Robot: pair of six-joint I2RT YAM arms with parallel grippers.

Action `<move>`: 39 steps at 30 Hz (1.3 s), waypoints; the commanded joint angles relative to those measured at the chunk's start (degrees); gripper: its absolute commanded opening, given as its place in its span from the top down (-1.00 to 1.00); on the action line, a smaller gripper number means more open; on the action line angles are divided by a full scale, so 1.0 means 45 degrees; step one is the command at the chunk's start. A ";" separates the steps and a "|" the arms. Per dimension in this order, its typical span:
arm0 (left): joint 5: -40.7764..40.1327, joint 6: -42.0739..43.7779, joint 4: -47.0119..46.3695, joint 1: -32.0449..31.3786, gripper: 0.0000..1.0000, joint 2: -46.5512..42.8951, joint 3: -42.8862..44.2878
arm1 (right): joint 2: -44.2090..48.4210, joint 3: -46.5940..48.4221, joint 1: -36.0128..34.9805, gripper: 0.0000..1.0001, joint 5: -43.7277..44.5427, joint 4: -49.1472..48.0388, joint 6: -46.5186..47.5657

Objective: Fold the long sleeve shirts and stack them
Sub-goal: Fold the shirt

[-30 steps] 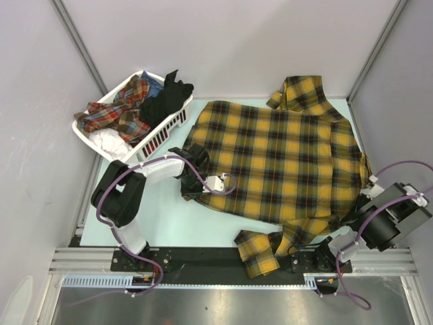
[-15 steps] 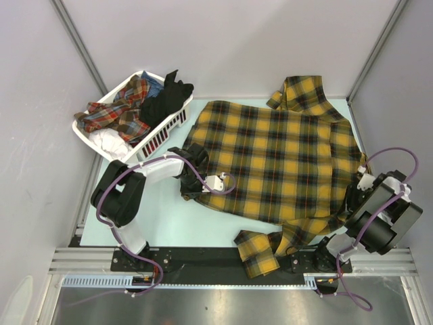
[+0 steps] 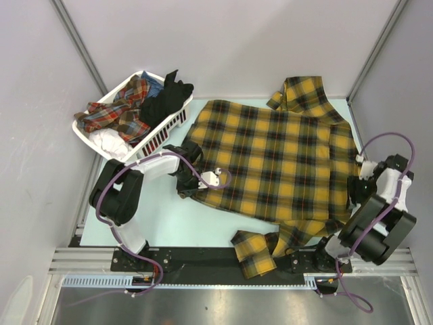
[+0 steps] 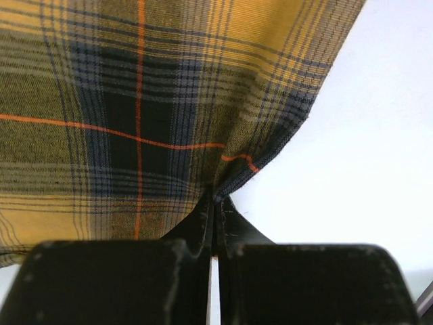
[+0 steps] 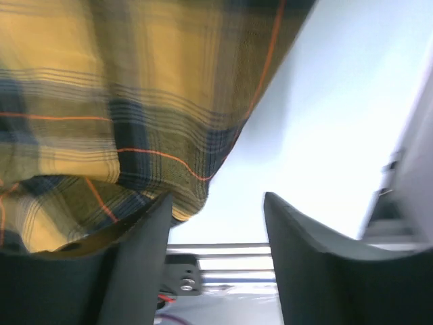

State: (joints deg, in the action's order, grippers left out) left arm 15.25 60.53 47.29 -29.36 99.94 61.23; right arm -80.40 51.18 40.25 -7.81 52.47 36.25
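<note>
A mustard-yellow and black plaid long sleeve shirt [image 3: 277,162] lies spread over the table, one sleeve [image 3: 254,252] hanging over the near edge and another bunched at the back [image 3: 301,91]. My left gripper [image 3: 188,177] is shut on the shirt's left edge; in the left wrist view the cloth [image 4: 135,101] fans out from the pinched tips of that gripper [image 4: 216,201]. My right gripper [image 3: 353,191] stands open at the shirt's right edge. In the right wrist view the cloth [image 5: 101,101] rests by the left finger of the gripper [image 5: 216,198], with nothing between the fingers.
A white slatted basket [image 3: 162,132] stands at the back left, holding a red plaid garment [image 3: 118,112], a black one [image 3: 166,98] and white cloth. Grey walls close in left, right and behind. A metal rail [image 3: 203,261] runs along the near edge.
The right gripper has opened wider and its wrist has swung up along the shirt's right edge. The left gripper has tugged its pinched edge slightly left; the hanging sleeve shifted a little left.
</note>
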 commanded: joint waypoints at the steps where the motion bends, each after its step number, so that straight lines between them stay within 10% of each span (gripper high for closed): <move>1: -0.0400 0.0299 0.0331 0.0490 1.00 0.0291 0.0337 | 0.1748 0.0971 -0.0546 -0.35 -0.0860 0.1523 0.1394; 11: 0.0030 0.0260 0.0371 0.0705 1.00 0.0116 0.0163 | 0.6243 -0.2288 0.0138 0.00 -0.4510 0.5993 1.1837; 39: 0.0401 0.0045 -0.0235 0.1350 0.99 -0.0509 -0.0853 | 0.4781 -0.4598 -0.5292 0.01 -0.3456 0.2462 1.2179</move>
State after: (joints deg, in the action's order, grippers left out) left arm 18.48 60.47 45.56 -24.64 98.67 59.53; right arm -58.48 28.91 17.28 -20.10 66.96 92.14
